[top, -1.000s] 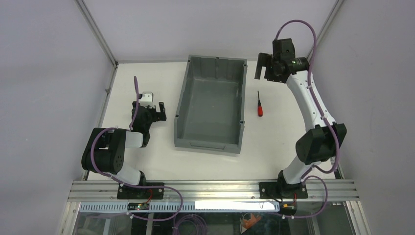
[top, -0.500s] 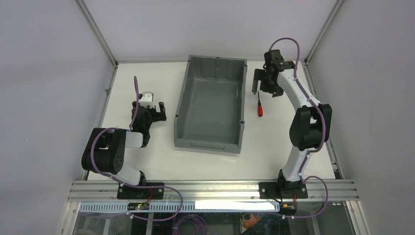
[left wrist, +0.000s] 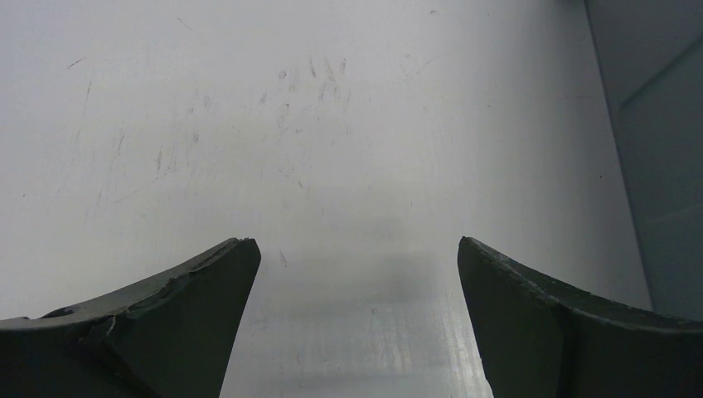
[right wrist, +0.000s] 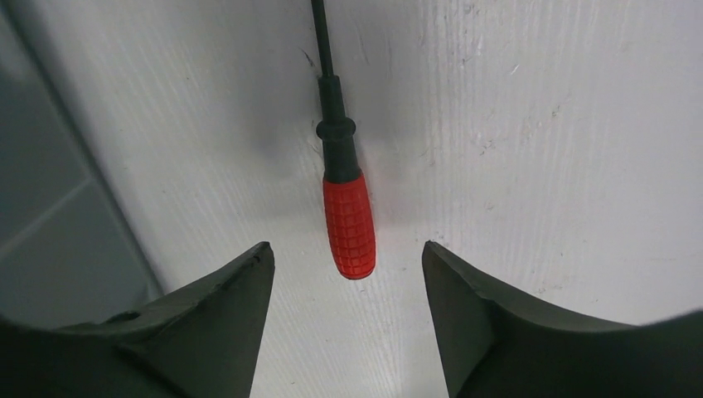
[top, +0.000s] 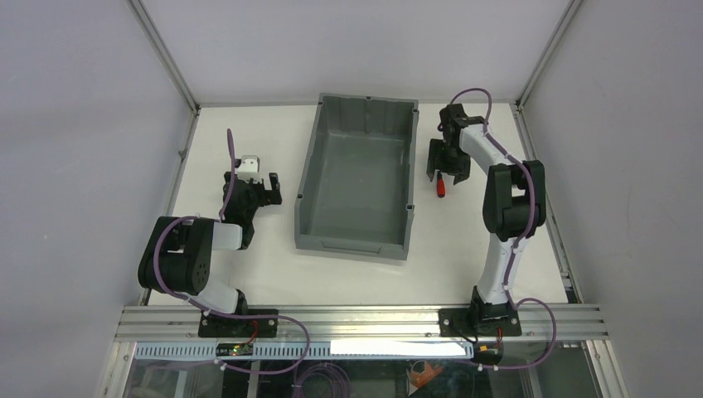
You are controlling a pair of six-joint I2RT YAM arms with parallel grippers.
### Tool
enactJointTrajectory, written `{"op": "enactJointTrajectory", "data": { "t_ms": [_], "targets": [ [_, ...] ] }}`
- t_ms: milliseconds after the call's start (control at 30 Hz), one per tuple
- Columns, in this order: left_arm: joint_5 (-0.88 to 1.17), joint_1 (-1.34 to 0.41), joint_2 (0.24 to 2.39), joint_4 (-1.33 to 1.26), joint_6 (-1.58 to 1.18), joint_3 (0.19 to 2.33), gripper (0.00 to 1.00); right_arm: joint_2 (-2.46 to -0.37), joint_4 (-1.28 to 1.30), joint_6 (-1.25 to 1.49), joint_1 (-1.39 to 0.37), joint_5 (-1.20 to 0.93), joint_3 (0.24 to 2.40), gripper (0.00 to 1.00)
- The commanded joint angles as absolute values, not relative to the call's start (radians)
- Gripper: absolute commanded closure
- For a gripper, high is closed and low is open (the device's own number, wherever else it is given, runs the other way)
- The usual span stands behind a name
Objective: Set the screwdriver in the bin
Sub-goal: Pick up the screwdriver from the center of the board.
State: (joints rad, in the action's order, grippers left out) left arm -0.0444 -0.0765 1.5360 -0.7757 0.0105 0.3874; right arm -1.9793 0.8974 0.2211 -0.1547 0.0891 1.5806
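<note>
A white, scuffed table (top: pixel 249 265) sits between plain grey walls (top: pixel 75 124) — evenly lit, aluminium rail (top: pixel 365 319) along its near edge.

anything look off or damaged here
Only wear: one finger of the left gripper looks chipped and cracked along its edge, and the table is scuffed. The screwdriver lies flat beside the bin, intact; nothing spilled.

The right arm stretches forward, right claw (top: pixel 442 168) parted; left arm folded, left claw (left wrist: pixel 356 249) parted.
</note>
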Motion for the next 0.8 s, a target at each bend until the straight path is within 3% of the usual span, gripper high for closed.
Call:
{"op": "enactJointTrajectory", "data": {
  "t_ms": [0, 233, 500, 767],
  "targets": [
    [-0.029, -0.066, 1.505, -0.804, 0.003, 0.383, 0.01, -2.003, 0.867, 0.23, -0.148, 0.096, 1.568, 0.33],
    [-0.028, -0.066, 1.505, -0.804, 0.002, 0.383, 0.01, -2.039, 0.85, 0.223, -0.149, 0.099, 1.546, 0.44],
    [-0.029, -0.066, 1.504, -0.804, 0.003, 0.383, 0.01, -2.063, 0.845, 0.224, -0.149, 0.102, 1.55, 0.66],
    [-0.029, -0.066, 1.505, -0.804, 0.002, 0.383, 0.01, -2.065, 0.841, 0.217, -0.149, 0.11, 1.545, 0.79]
  ]
}}
